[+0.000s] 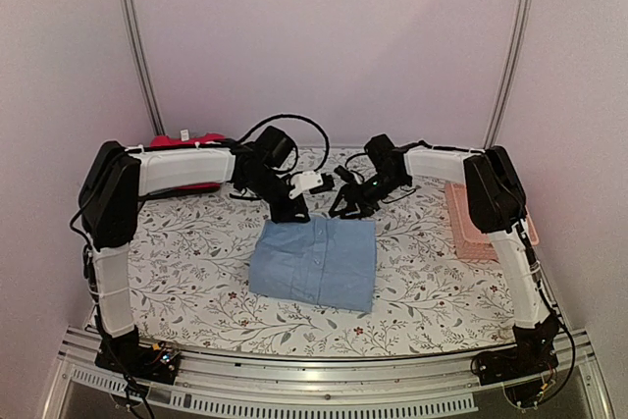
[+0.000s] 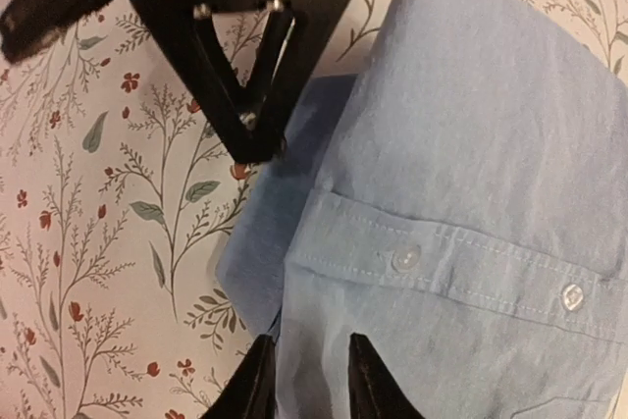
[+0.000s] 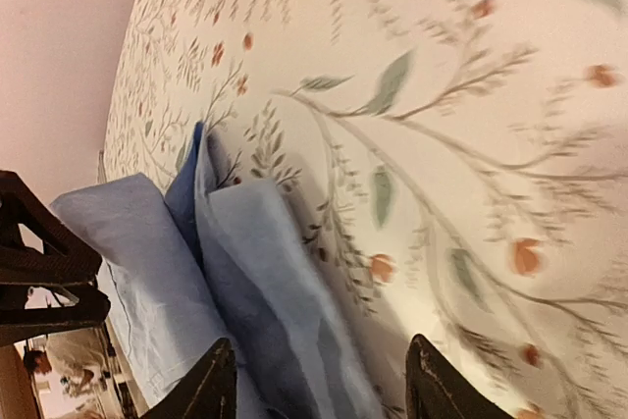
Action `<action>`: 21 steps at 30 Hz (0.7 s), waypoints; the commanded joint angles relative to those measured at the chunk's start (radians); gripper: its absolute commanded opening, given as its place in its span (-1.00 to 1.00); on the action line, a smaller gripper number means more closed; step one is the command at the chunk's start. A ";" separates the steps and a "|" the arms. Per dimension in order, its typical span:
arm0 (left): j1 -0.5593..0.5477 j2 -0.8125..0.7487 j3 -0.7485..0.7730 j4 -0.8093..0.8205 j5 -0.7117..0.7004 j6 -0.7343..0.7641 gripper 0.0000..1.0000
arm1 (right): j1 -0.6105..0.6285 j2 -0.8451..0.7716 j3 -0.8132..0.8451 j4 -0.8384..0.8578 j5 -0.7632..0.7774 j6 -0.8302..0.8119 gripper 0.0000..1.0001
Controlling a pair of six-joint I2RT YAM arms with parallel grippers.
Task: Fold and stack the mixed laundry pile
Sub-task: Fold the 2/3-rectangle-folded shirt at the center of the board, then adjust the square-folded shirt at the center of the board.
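The light blue shirt [image 1: 316, 262] lies folded into a rectangle in the middle of the table. Its button placket shows in the left wrist view [image 2: 471, 272], and its layered far edge in the right wrist view [image 3: 255, 282]. My left gripper [image 1: 291, 211] hangs low over the shirt's far left corner. Its fingers stand a little apart [image 2: 309, 375] over flat cloth, with no fold pinched. My right gripper [image 1: 345, 208] is wide open [image 3: 319, 385] over the shirt's far edge. The red garment [image 1: 182, 144] lies at the back left, behind my left arm.
The pink slatted basket [image 1: 471, 223] lies at the right edge under my right arm. The floral tablecloth [image 1: 186, 272] covers the table. The two grippers are close together; the right one shows in the left wrist view [image 2: 245, 66].
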 commanded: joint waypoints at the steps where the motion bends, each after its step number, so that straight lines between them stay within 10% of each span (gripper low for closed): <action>1: 0.059 0.018 0.062 0.068 -0.024 -0.089 -0.36 | -0.124 -0.129 0.015 -0.003 0.088 0.065 0.20; 8: 0.282 -0.108 0.055 0.097 0.240 -0.507 0.26 | -0.167 -0.326 -0.222 0.071 -0.010 0.072 0.26; 11: 0.346 -0.216 -0.098 0.172 0.335 -0.650 0.98 | -0.165 -0.380 -0.347 0.092 -0.032 0.064 0.26; 21: 0.355 -0.394 -0.490 0.458 0.396 -0.893 0.99 | -0.082 -0.407 -0.479 0.069 0.020 -0.028 0.25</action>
